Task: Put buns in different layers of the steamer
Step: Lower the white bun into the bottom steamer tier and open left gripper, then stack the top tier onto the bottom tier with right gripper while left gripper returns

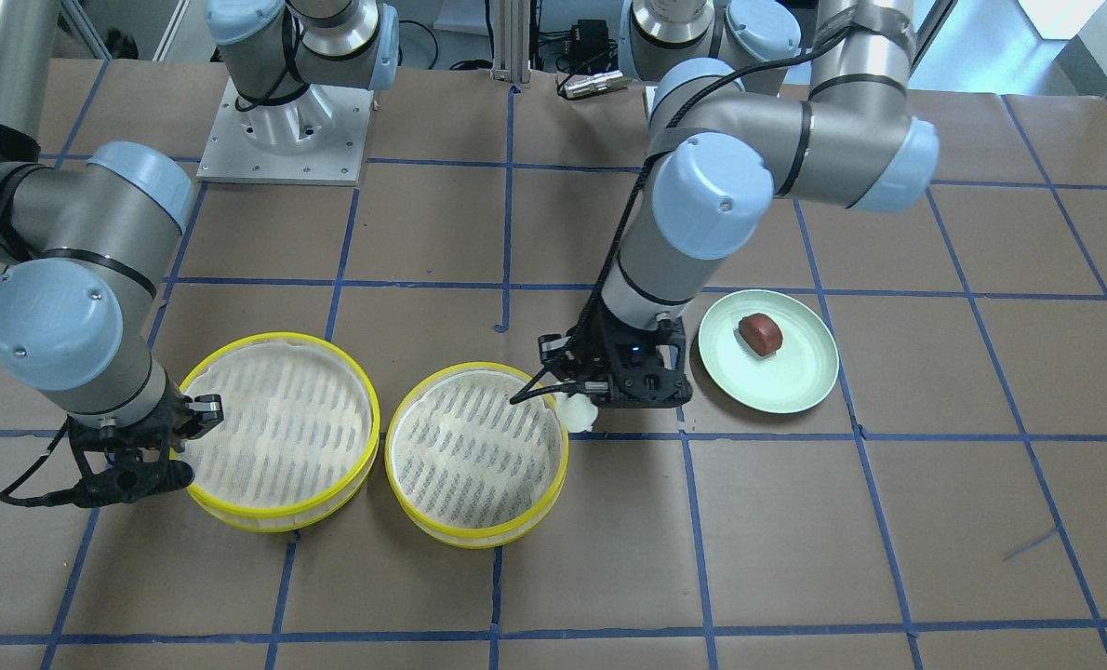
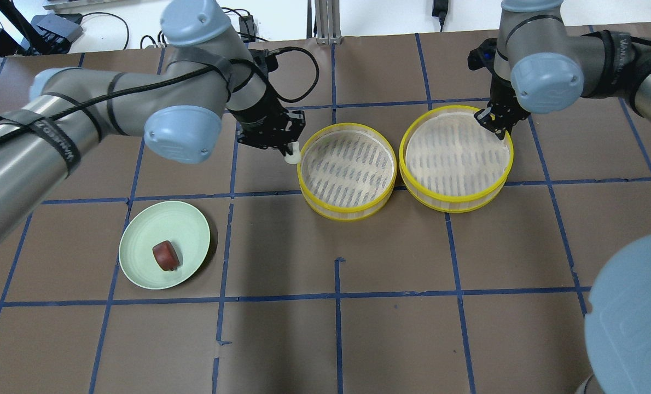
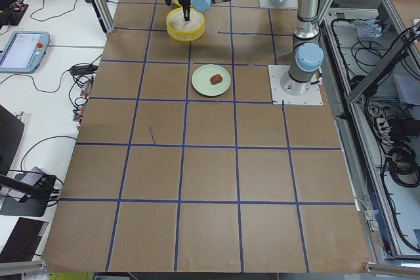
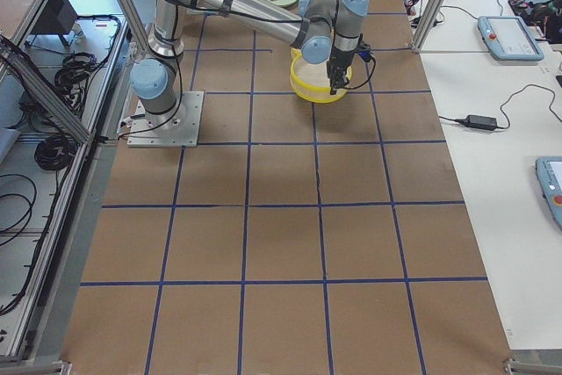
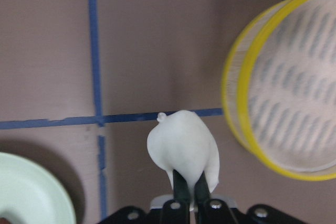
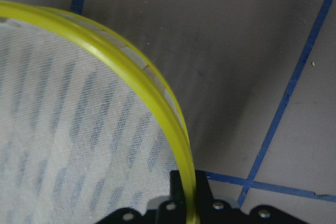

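My left gripper (image 2: 290, 155) is shut on the white bun (image 2: 292, 159) and holds it just outside the rim of the nearer steamer layer (image 2: 347, 169), beside its left edge. The bun fills the lower middle of the left wrist view (image 5: 182, 148). My right gripper (image 2: 495, 123) is shut on the yellow rim (image 6: 131, 66) of the other steamer layer (image 2: 454, 158), at its far right edge. Both layers are empty and are side by side, the one in my right gripper held up off the table. The reddish-brown bun (image 2: 166, 255) lies on the pale green plate (image 2: 145, 235).
The plate (image 1: 795, 381) sits on the brown paper table with blue tape lines, to the robot's left of the layers. The left arm's elbow (image 1: 707, 200) hangs over the table behind the plate. Cables and a power brick lie past the far table edge.
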Available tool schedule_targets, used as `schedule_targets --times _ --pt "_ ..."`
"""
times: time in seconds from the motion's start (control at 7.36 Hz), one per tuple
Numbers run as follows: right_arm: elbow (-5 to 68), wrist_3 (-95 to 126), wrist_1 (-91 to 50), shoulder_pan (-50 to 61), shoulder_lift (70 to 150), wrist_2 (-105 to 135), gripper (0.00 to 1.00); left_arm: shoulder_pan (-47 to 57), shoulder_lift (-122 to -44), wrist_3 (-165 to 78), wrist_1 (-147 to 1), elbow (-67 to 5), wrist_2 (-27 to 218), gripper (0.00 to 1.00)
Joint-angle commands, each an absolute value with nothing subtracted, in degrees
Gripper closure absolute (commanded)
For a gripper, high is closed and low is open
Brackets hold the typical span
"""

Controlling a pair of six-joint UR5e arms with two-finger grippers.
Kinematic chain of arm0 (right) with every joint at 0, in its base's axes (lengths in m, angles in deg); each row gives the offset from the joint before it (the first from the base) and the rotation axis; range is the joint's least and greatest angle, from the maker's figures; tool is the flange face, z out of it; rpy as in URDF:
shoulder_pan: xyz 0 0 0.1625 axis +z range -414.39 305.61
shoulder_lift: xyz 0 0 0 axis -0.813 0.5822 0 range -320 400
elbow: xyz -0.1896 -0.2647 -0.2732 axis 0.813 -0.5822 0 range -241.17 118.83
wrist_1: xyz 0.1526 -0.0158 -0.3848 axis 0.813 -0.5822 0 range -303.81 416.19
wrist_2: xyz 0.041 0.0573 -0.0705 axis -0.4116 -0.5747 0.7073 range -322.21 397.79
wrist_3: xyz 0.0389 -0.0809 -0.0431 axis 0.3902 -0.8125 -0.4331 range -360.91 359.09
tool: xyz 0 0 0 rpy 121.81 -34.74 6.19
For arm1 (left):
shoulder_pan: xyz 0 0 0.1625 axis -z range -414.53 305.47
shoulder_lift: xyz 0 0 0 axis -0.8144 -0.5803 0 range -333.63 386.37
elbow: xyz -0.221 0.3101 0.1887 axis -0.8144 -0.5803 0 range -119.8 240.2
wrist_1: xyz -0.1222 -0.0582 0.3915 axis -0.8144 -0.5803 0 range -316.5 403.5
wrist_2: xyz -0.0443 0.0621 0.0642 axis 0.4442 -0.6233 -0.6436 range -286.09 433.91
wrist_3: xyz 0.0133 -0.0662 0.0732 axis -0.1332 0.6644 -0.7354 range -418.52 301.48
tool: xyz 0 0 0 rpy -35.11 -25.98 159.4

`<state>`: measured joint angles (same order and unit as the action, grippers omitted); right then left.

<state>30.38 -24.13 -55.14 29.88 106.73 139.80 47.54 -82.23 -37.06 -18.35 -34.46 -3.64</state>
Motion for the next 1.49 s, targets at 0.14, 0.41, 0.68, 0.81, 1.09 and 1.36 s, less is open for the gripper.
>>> schedule_targets --times 0.14,0.41,0.68,0.81,1.09,1.36 --pt "31.20 -25.87 -55.96 29.19 106.71 139.48 0.91 53.67 -86.66 -18.36 -7.49 -34.72 -3.16 0.35" --pt "31.29 -26.05 -55.87 29.19 106.79 139.21 0.91 53.67 -86.49 -20.09 -7.56 -35.43 -3.69 0.15" --pt "30.94 -25.52 -55.26 29.28 107.14 139.12 0.90 53.41 -84.57 -32.94 -8.17 -36.12 -13.04 0.13" --pt "31.11 -25.52 -53.26 29.63 110.80 135.99 0.89 51.75 -82.81 -43.30 -9.75 -39.00 -20.06 0.09" --pt "31.02 -19.94 -49.13 30.59 113.64 129.85 0.88 42.04 -72.74 -59.21 -9.85 -53.10 -23.56 0.00" --pt "30.50 -5.54 -50.67 38.72 113.13 127.08 0.89 28.59 -65.86 -73.84 -9.94 -62.37 -23.73 0.00"
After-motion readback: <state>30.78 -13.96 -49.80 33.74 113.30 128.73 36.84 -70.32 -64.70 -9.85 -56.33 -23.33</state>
